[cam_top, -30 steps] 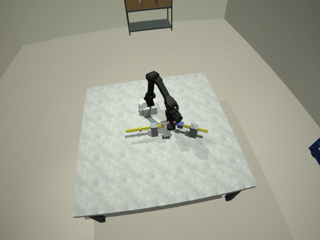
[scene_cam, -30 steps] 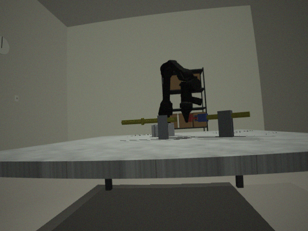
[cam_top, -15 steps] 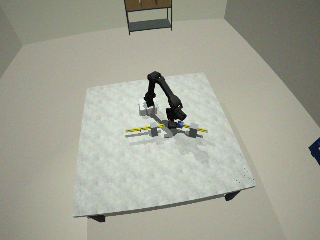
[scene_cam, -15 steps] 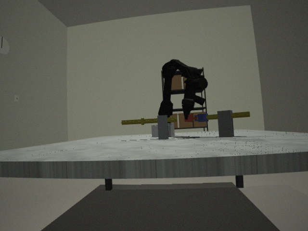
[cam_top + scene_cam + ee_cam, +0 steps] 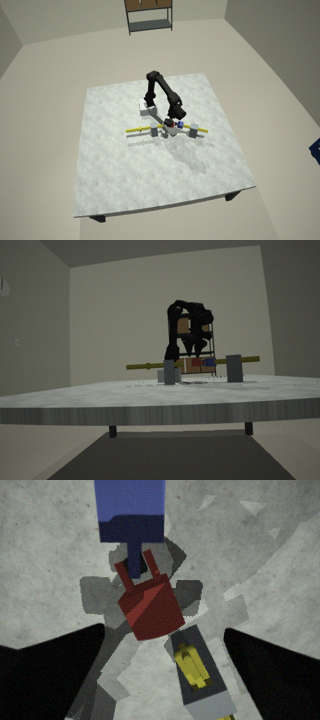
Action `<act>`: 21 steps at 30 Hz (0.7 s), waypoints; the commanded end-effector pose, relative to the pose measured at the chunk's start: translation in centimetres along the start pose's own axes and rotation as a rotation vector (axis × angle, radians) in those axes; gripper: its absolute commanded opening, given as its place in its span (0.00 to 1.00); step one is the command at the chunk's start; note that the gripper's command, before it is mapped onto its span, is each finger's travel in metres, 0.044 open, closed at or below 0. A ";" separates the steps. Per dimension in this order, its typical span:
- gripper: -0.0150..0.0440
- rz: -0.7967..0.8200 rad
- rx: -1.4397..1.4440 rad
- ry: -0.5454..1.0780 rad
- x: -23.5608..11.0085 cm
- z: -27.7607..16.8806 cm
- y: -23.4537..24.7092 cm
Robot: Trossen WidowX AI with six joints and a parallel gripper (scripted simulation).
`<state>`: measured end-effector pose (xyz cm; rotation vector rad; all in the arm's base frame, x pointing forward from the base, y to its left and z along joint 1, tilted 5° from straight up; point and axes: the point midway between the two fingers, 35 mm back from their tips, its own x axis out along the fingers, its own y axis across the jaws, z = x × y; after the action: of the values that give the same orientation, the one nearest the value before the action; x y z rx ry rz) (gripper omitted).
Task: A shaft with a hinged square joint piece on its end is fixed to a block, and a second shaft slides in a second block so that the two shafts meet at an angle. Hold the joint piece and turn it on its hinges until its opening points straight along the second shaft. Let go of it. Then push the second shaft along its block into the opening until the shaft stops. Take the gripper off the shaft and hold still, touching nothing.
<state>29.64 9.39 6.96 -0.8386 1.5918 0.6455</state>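
Note:
My gripper (image 5: 193,356) (image 5: 165,631) is open and empty, above the red joint piece and clear of it. The red joint piece (image 5: 196,362) (image 5: 153,608) is hinged to the blue part (image 5: 180,125) (image 5: 209,362) (image 5: 131,502) on the end of the fixed yellow shaft (image 5: 202,130) (image 5: 249,359). That shaft passes through the right grey block (image 5: 193,131) (image 5: 234,368). The second yellow shaft (image 5: 133,130) (image 5: 136,366) (image 5: 192,666) passes through the left grey block (image 5: 154,130) (image 5: 169,372) (image 5: 212,705). Its end stands apart from the red piece. The red piece's opening faces roughly toward that shaft; its exact alignment is hard to tell.
A collar (image 5: 140,128) (image 5: 148,366) sits on the second shaft left of its block. The arm's white base (image 5: 147,107) (image 5: 160,376) stands behind the shafts on the table (image 5: 155,175) (image 5: 144,397). A shelf rack (image 5: 149,25) stands beyond the table.

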 end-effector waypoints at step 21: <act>1.00 0.085 0.810 -0.084 -7.7 -1.6 -0.6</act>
<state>29.80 9.12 13.61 -0.2268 1.6321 0.1173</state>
